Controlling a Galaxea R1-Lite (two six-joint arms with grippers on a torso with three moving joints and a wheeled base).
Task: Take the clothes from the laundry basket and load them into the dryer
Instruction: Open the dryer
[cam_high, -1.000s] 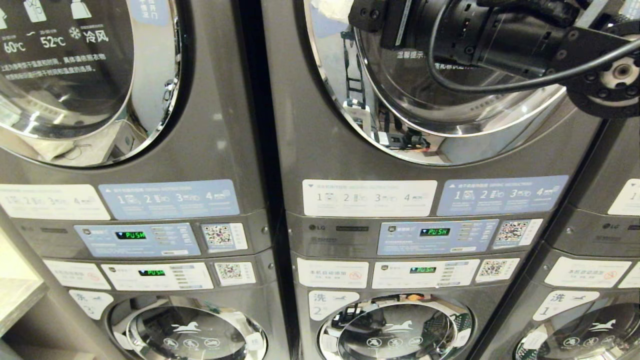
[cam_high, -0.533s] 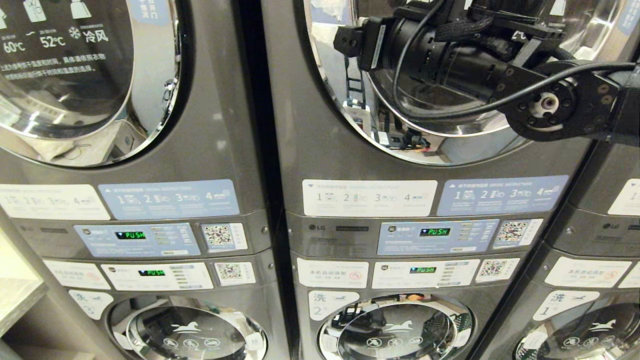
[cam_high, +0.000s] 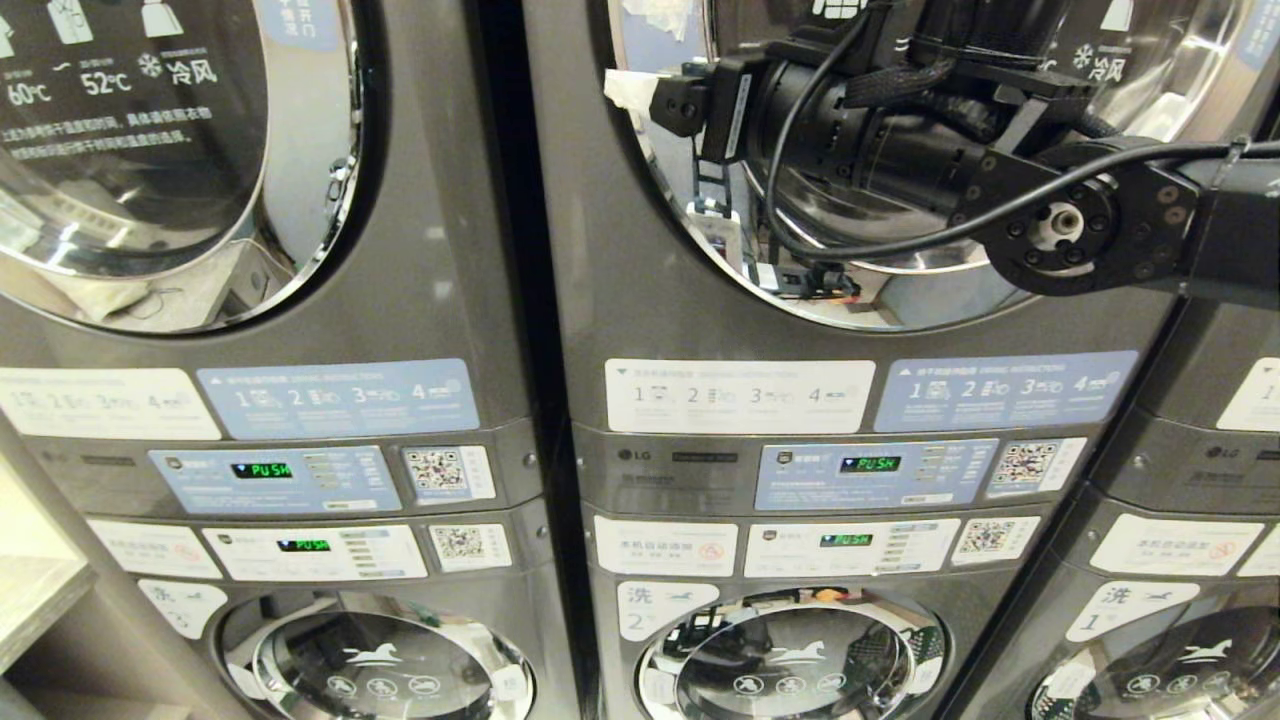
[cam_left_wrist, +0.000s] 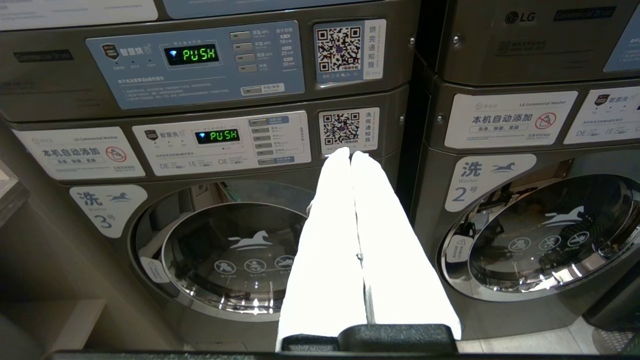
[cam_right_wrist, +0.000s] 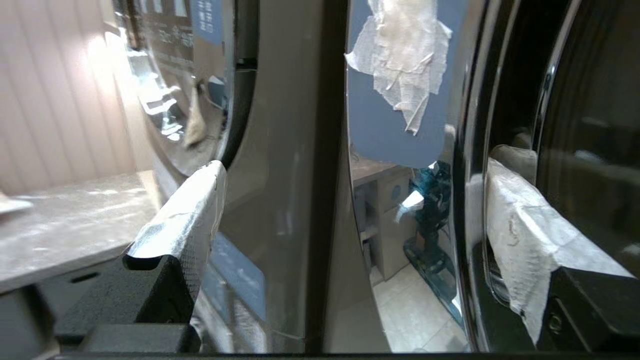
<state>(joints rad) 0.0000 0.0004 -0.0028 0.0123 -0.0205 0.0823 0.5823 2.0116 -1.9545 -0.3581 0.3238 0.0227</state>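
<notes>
Nearest to us, the right claw (cam_right_wrist: 345, 215) stands wide open and holds nothing. Its two white-wrapped fingers (cam_right_wrist: 187, 210) sit on either side of the left edge of the dryer door (cam_high: 900, 290), at the upper middle machine. One finger is out over the grey front panel (cam_right_wrist: 280, 175), the other over the chrome ring and dark glass. We cannot tell if either finger touches the door.

The left claw (cam_left_wrist: 352, 165) hangs low before the washers (cam_left_wrist: 225, 250), its fingers pressed together and empty.

Further back, the door looks closed against the machine. We judge it stiff, hard and smooth, so the chrome may be slippery. The best place to take hold seems the rim edge, between the fingers.

No clothes and no basket are in view. We expect the clothes to be soft and light, easy to pinch at a fold.
</notes>
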